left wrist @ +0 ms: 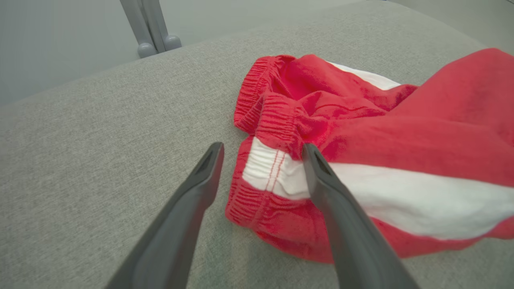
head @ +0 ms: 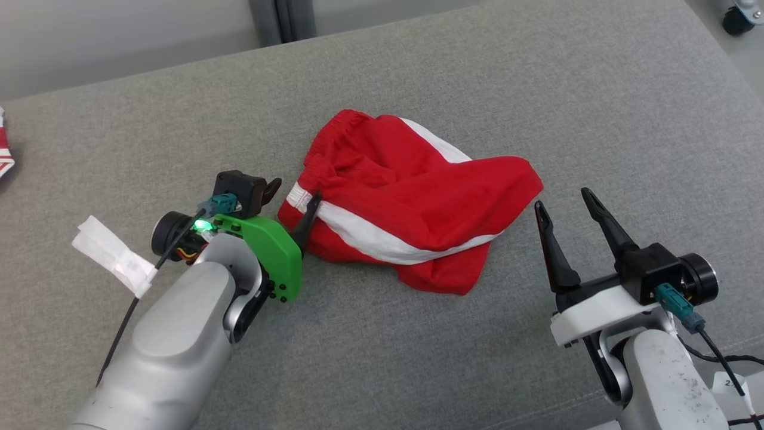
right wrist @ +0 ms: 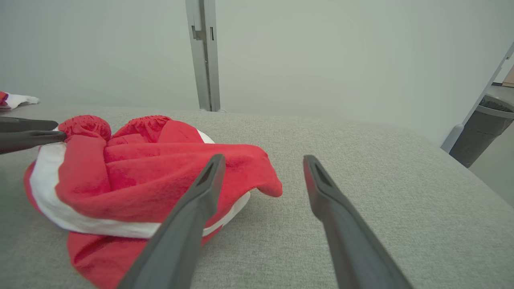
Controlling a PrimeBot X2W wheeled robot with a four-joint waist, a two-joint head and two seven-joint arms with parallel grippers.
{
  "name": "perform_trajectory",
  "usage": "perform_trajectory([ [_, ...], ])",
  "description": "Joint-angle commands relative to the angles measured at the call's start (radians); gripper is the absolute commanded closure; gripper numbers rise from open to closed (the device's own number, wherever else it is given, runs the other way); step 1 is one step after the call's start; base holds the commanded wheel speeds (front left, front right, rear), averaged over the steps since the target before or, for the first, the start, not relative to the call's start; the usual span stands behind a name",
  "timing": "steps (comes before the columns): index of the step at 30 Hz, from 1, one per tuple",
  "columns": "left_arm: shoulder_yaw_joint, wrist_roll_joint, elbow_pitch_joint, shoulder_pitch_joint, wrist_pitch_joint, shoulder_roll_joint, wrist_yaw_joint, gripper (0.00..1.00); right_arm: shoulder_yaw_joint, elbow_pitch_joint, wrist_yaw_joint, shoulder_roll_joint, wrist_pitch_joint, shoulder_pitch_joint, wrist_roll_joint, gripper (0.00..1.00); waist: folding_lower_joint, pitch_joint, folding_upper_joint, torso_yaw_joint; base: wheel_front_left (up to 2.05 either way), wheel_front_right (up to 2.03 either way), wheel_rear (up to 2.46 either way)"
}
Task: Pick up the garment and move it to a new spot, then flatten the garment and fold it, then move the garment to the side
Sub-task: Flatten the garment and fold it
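The garment [head: 412, 203] is a pair of red shorts with white stripes, lying crumpled in the middle of the grey cushioned surface [head: 418, 358]. My left gripper [head: 294, 190] is open at its left end. In the left wrist view the elastic waistband of the garment [left wrist: 401, 136] lies between the spread fingers of this gripper [left wrist: 263, 146], one finger over the white stripe, the other over the bare grey surface. My right gripper [head: 564, 199] stands open just right of the garment's right edge, holding nothing. In the right wrist view the garment [right wrist: 140, 172] lies left of that gripper [right wrist: 264, 158].
Another red and white cloth [head: 5, 155] lies at the far left edge. A white tape tag [head: 113, 254] hangs on my left arm's cable. A grey post [right wrist: 204, 56] stands behind the surface, and a dark grey bin [right wrist: 482, 128] stands off its right side.
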Motion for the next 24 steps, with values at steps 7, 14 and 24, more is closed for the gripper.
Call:
perform_trajectory([
  [7, -0.157, -0.085, 0.025, -0.085, 0.082, 0.051, -0.003, 0.0, 0.014, -0.008, -0.001, -0.002, -0.005, -0.023, 0.01, 0.0, 0.0, 0.051, 0.0, -0.031, 0.0, 0.0, 0.0],
  [14, -0.254, -0.147, 0.015, -0.122, 0.043, 0.083, -0.003, 1.0, 0.001, -0.009, -0.001, -0.002, -0.005, -0.022, 0.0, 0.0, 0.0, 0.045, 0.0, -0.011, 0.0, 0.0, 0.0],
  [24, -0.226, -0.2, -0.011, -0.091, -0.107, 0.069, 0.028, 1.0, -0.023, -0.003, -0.001, -0.002, -0.005, 0.013, -0.009, 0.0, 0.0, -0.019, 0.0, 0.062, 0.0, 0.0, 0.0],
])
